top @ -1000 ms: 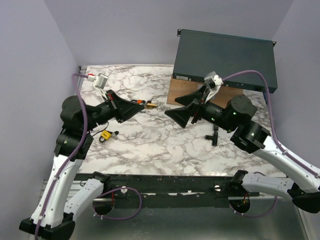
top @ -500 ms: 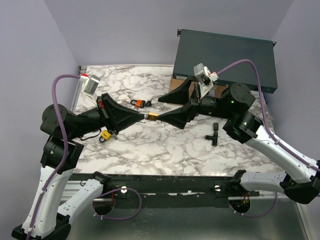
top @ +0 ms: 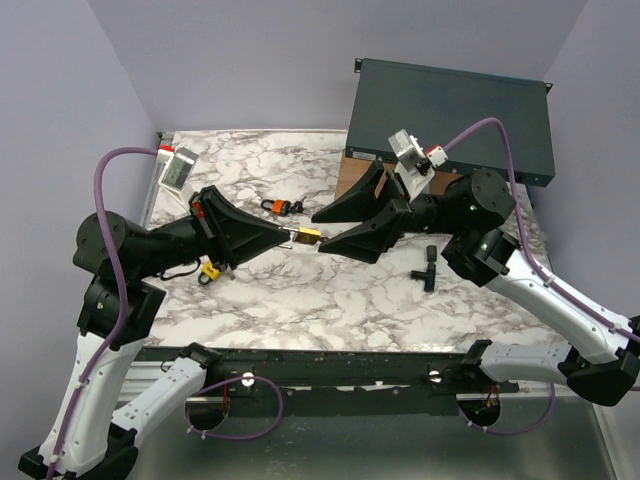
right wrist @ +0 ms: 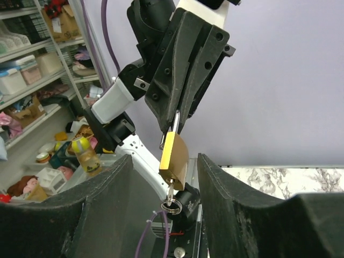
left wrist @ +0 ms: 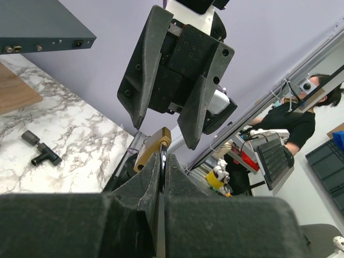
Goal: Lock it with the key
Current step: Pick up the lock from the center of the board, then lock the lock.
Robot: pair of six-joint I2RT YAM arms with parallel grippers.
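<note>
Left gripper (top: 289, 237) on brass padlock (top: 310, 237), midair.

Padlock (top: 308, 237) above worktop (top: 330, 300) centre; left hand (top: 292, 236) at its 9 o'clock, right hand (top: 320, 230) at 3 o'clock, T-fitting (top: 428, 266) at 4 o'clock.

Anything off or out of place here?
Nothing stands out. Left hand holds the brass padlock by its shackle in mid-air, key sticking out toward the right hand; right hand is open around it.

padlock (right wrist: 174, 153): brass, pinched by its shackle in my left pincer (right wrist: 175, 122).
key (right wrist: 169, 191): seated in the padlock's end opposite that pincer, ring (right wrist: 171, 205) attached.
</note>
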